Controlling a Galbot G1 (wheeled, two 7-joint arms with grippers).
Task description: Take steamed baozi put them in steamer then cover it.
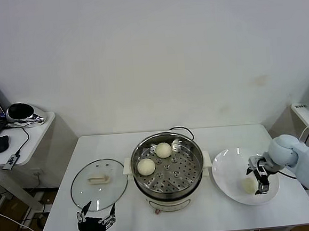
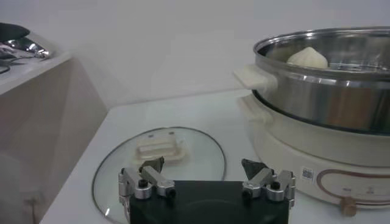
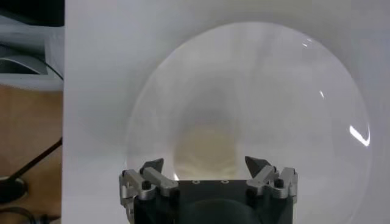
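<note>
Left of the round shiny stainless-steel steamer (image 1: 168,170), the clear round glass cover (image 1: 99,184) lies flat near the white table's (image 1: 60,208) front edge, and the left gripper (image 1: 97,216) waits beside it at that edge, fingers spread and empty. Two cream-white round baozi (image 1: 146,166) sit on the steamer's perforated tray. Right of the steamer, clear of its handle, a flat white plate (image 1: 228,168) holds one more baozi (image 1: 249,185); the right gripper (image 1: 261,182) hangs over it, fingers apart around nothing.
</note>
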